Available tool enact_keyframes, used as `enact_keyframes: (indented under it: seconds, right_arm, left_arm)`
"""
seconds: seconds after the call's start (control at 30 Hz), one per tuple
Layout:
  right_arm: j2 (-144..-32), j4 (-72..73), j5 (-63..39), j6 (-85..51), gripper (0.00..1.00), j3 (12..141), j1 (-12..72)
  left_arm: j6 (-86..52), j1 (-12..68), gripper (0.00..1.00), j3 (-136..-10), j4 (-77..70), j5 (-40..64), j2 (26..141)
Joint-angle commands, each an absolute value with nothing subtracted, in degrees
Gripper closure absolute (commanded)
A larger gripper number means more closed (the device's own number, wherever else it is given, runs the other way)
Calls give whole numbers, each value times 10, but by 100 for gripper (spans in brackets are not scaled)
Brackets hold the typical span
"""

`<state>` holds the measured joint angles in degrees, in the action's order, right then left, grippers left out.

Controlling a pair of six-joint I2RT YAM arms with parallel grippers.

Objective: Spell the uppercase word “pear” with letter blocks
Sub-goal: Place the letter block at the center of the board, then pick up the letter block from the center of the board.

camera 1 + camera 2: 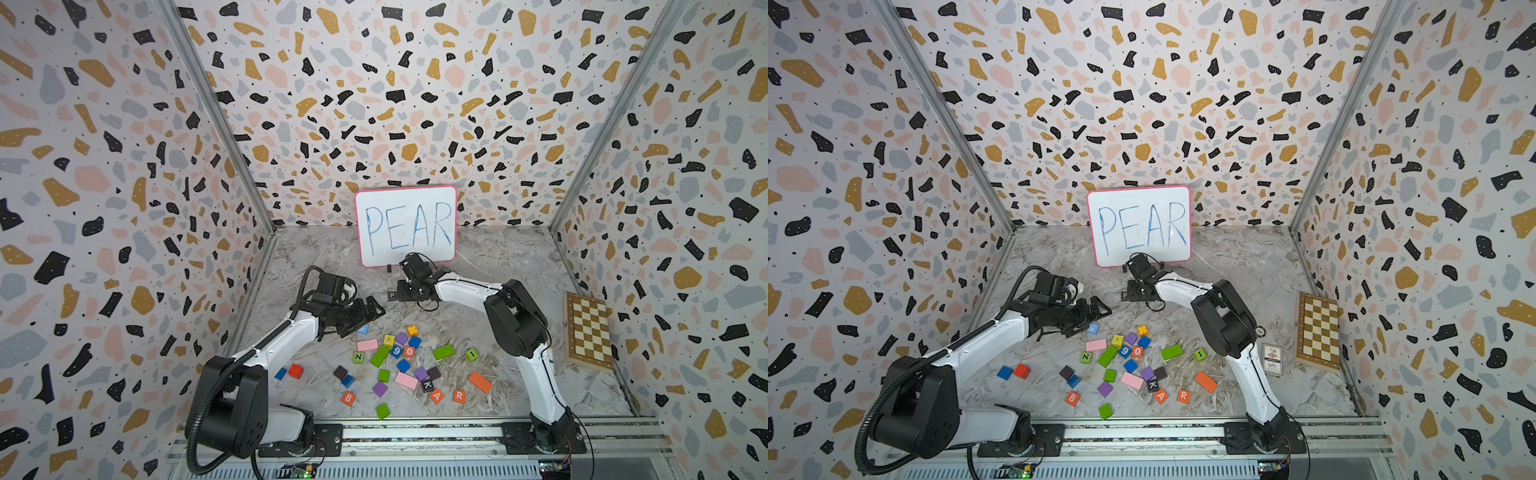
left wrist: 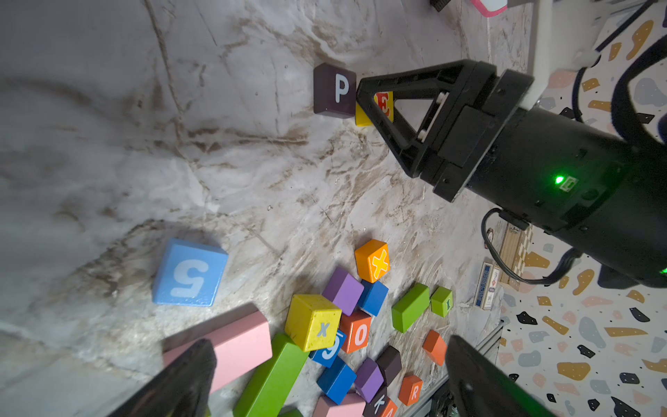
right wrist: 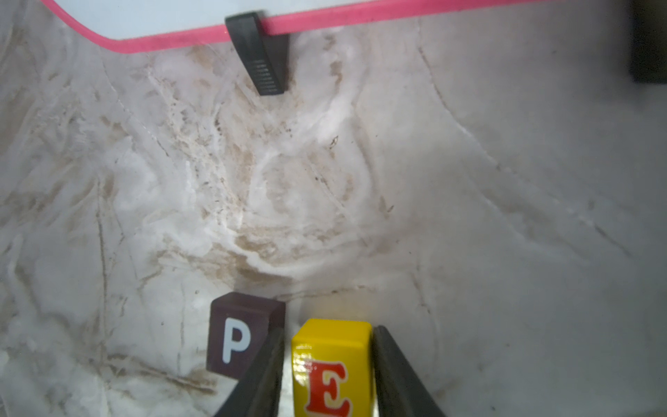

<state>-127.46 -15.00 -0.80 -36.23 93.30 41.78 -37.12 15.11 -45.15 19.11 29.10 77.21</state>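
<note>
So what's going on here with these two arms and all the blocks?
The robot is spelling PEAR, the word on the whiteboard, with letter blocks. The dark P block sits in front of the board. The right gripper has the yellow E block between its jaws right beside the P. A sliver of gap shows on one side, so the E looks released. The left gripper hovers open and empty over the pile. The orange A block and R block lie near the front edge.
</note>
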Motion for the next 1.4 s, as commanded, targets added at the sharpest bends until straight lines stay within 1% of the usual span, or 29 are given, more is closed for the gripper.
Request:
enact_keyframes:
  seconds: [0.0, 0.57, 0.63, 0.73, 0.8, 1.13, 1.37]
  right_arm:
    - [-1285, -202, -21, -372, 57, 928, 424]
    - [-1266, -210, -15, -372, 55, 936, 424]
    - [-1261, -210, -17, -372, 54, 936, 424]
    - [-1254, -211, -21, -370, 47, 936, 424]
    - [-1251, -212, -24, -369, 46, 935, 424]
    - [-1229, -206, -30, -373, 46, 914, 424]
    - [-1220, -203, -35, -374, 49, 905, 424]
  left_arm:
    - [-375, 148, 1, -444, 183, 294, 762]
    - [-382, 149, 1, -443, 183, 298, 753]
    - [-383, 149, 1, -442, 183, 297, 752]
    - [-383, 149, 1, -442, 183, 298, 752]
    - [-383, 149, 1, -442, 182, 299, 752]
    - [-386, 149, 1, -437, 182, 300, 745]
    - [-391, 149, 1, -434, 181, 300, 739]
